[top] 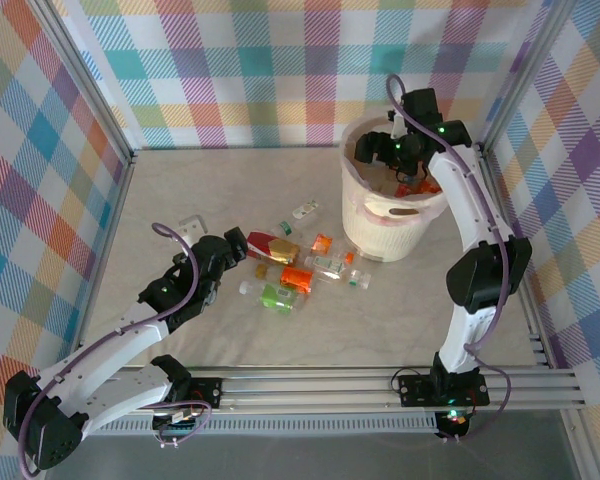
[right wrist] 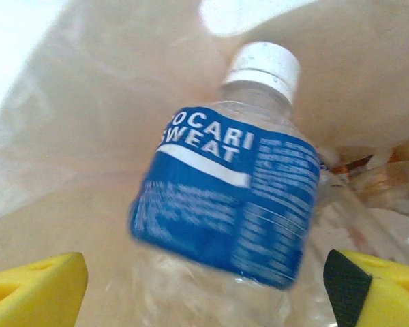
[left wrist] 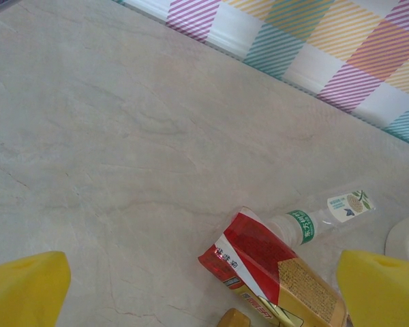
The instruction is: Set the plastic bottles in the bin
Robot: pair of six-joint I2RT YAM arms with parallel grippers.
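Left tool [top: 242, 245]: it sits over the pale marbled desk [top: 230, 180] with its yellow pads [left wrist: 27, 289] set apart and clamped on nothing. A red-and-gold packet [top: 272, 245] lies just ahead of it. In the left wrist view this red-and-gold packet [left wrist: 259, 266] rests on the desk nearer the right pad. A clear bottle with a green band [left wrist: 320, 214] lies just beyond it.

Right tool [top: 405, 152]: it is positioned over the mouth of the large round cream-pink translucent bin [top: 385, 225]. Its pads are spread wide. A clear bottle with a blue label and white cap [right wrist: 225, 197] hangs between them inside the bin. The bottle is blurred and appears to touch neither pad.

An orange-labelled bottle [top: 296, 278] and a green-labelled bottle [top: 277, 296] lie on the desk, left of the bin's base.
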